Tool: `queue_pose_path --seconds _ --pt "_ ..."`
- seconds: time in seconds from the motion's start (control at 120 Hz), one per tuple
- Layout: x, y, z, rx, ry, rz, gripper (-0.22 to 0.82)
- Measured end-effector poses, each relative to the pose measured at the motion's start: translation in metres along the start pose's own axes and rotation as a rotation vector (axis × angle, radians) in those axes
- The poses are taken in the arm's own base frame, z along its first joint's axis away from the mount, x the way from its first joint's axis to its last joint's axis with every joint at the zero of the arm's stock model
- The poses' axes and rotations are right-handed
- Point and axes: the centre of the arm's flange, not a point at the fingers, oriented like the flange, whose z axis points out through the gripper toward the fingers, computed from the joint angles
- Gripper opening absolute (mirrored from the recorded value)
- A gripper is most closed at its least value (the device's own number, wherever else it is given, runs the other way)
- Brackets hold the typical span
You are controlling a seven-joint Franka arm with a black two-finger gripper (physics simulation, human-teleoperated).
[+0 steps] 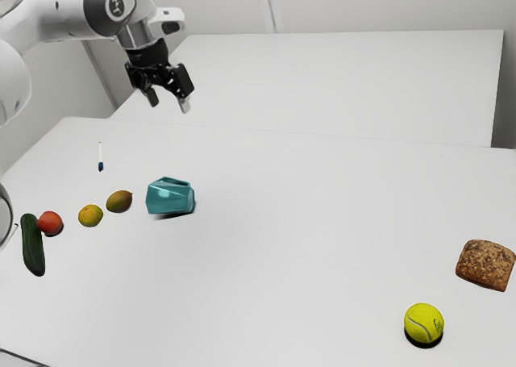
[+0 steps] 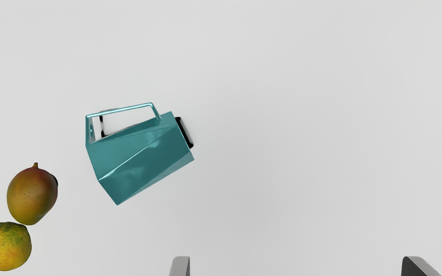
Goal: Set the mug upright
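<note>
The gripper (image 1: 169, 102) hangs high over the far part of the table in the exterior view, its two fingers spread with nothing between them. A teal faceted mug (image 1: 170, 198) lies on its side on the table, below the hand and apart from it. In the wrist view the mug (image 2: 144, 153) shows its angular handle, and the fingertips of the open gripper (image 2: 296, 266) stand wide apart at the edge, clear of the mug.
Beside the mug lie a mango (image 1: 119, 202) and a yellow-green citrus (image 1: 90, 215), then a tomato (image 1: 50, 223) and a cucumber (image 1: 33, 244). A marker (image 1: 101, 156) lies behind them. Toward the exterior view's right are a tennis ball (image 1: 424, 323) and bread (image 1: 485, 264).
</note>
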Motion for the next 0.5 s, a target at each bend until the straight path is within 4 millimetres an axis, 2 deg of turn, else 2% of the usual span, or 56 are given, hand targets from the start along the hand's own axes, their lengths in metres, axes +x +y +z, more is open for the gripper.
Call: queue_pose_path --seconds 0.125,0.242,0.342,0.433,0.5 --pt "0.002 -0.007 0.01 -0.021 0.013 0.008 0.6" --pt "0.006 -0.035 0.035 -0.122 0.008 -0.05 0.6" --pt "0.002 -0.066 0.072 -0.248 -0.018 -0.126 0.6" --pt "0.002 -0.106 0.121 -0.37 -0.049 -0.194 0.6" --pt "-0.003 -0.125 0.141 -0.432 -0.05 -0.212 0.6"
